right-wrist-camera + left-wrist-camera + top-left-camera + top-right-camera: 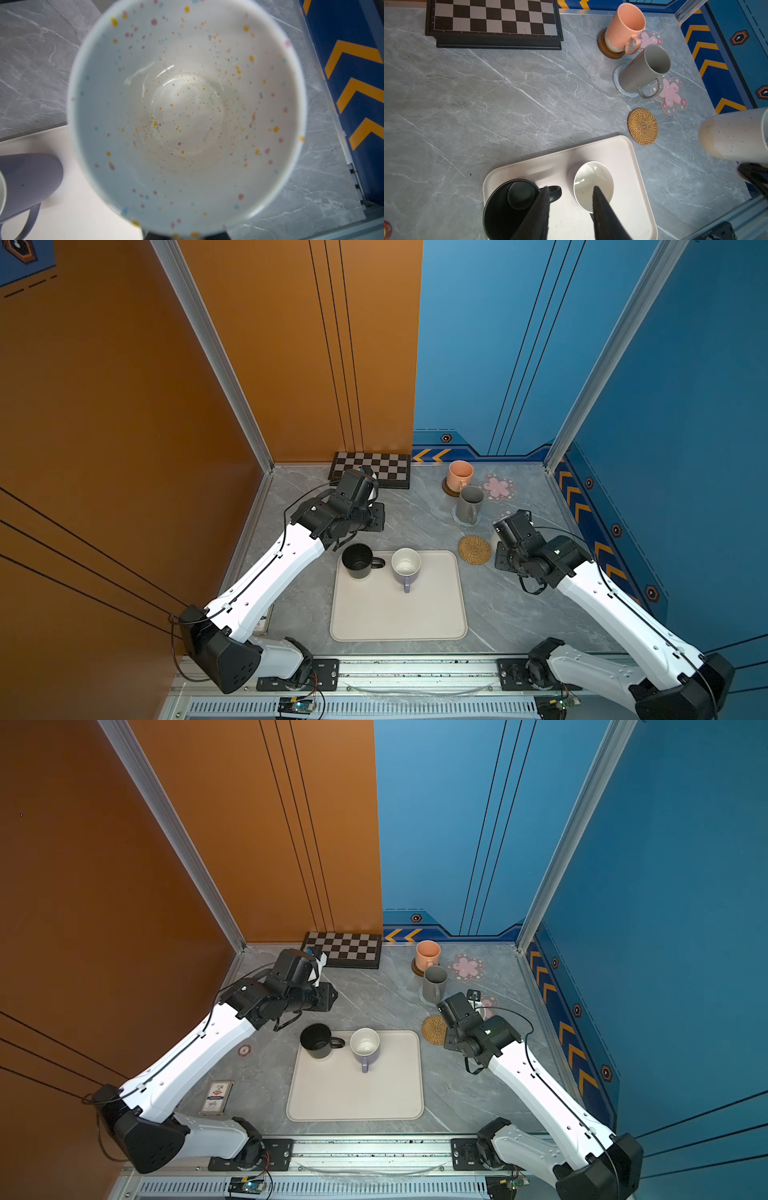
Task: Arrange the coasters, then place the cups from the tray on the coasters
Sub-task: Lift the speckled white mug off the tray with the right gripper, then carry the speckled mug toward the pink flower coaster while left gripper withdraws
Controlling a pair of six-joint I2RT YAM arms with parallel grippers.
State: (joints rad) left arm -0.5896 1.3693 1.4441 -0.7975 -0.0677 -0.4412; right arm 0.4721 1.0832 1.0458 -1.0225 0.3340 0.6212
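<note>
The cream tray (415, 614) holds a black cup (358, 560) and a lavender cup (406, 564). At the back right, a peach cup (460, 475) stands on a dark-brown disc coaster (446, 490). A grey cup (469, 502) stands on a light-blue coaster (619, 83). One pink flower coaster (498, 487) and the rattan coaster (474, 549) are bare. A second flower coaster (671, 96) lies beside the grey cup. My right gripper (185, 236) is shut on the speckled cream cup (733, 135), which hangs above the table right of the rattan coaster. My left gripper (571, 188) is open above the tray, between the black and lavender cups.
A black-and-grey chequered board (371, 470) lies against the back wall. In a top view a small card box (216, 1096) and a round token (244, 1050) lie left of the tray. Blue walls close the right side and orange walls the left.
</note>
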